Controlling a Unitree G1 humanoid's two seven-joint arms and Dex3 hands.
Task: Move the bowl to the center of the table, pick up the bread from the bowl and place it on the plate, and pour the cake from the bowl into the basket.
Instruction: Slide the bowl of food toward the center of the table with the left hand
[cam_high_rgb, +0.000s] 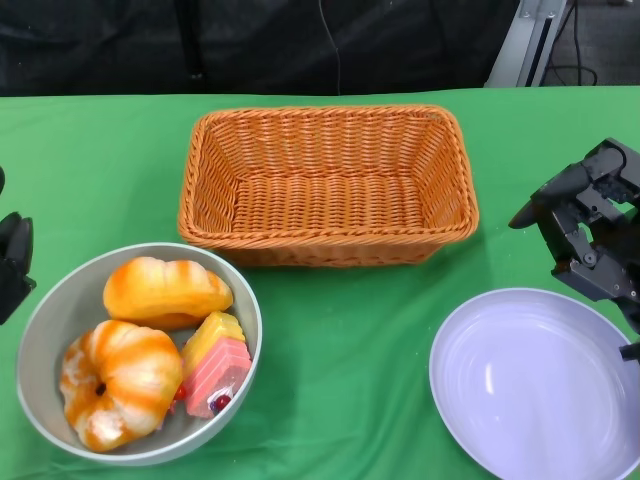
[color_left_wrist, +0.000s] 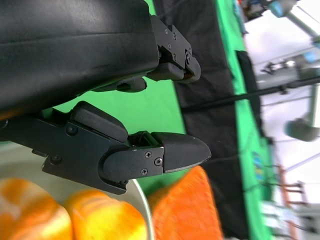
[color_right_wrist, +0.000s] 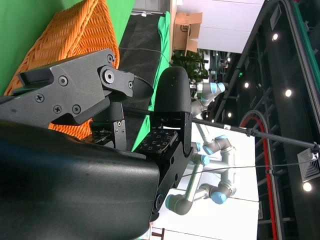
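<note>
Both robot hands hold nothing, only the left one's fingers apart — the left robot hand (cam_high_rgb: 14, 262) just beside the grey bowl (cam_high_rgb: 40, 318), the right robot hand (cam_high_rgb: 590, 235) raised over the lilac plate (cam_high_rgb: 530, 385). Two bread pieces (cam_high_rgb: 165, 290) and cake (cam_high_rgb: 215, 362) sit in the bowl, near the wicker basket (cam_high_rgb: 328, 185) on the green bench (cam_high_rgb: 340, 350).

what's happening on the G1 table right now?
Nothing is held yet. The grey bowl sits at the table's front left, not the center, holding two orange bread pieces and a pink-and-yellow cake slice. The left hand hangs just beside the bowl, open, not touching it. The right hand hovers closed above the empty plate at the front right. The wicker basket is empty at the back center.
</note>
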